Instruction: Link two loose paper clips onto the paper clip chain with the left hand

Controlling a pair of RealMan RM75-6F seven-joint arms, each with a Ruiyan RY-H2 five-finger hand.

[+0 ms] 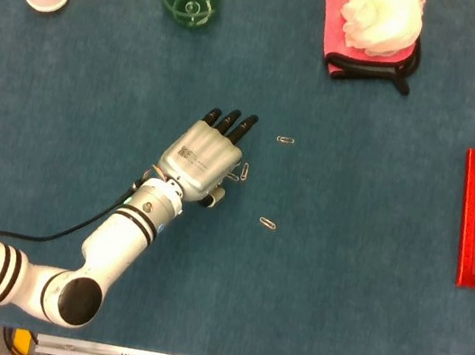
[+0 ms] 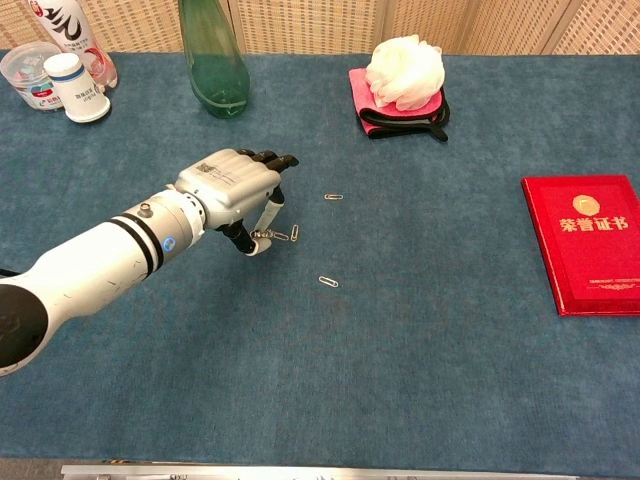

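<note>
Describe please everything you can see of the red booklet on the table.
The red booklet is a flat rectangle with a hard-looking, glossy cover. It bears a round gold emblem and gold characters. It lies closed, face up, on the blue table cloth at the right edge of the scene; the head view cuts off its right side. Nothing touches it except the cloth below, and no hand is near it.
</note>
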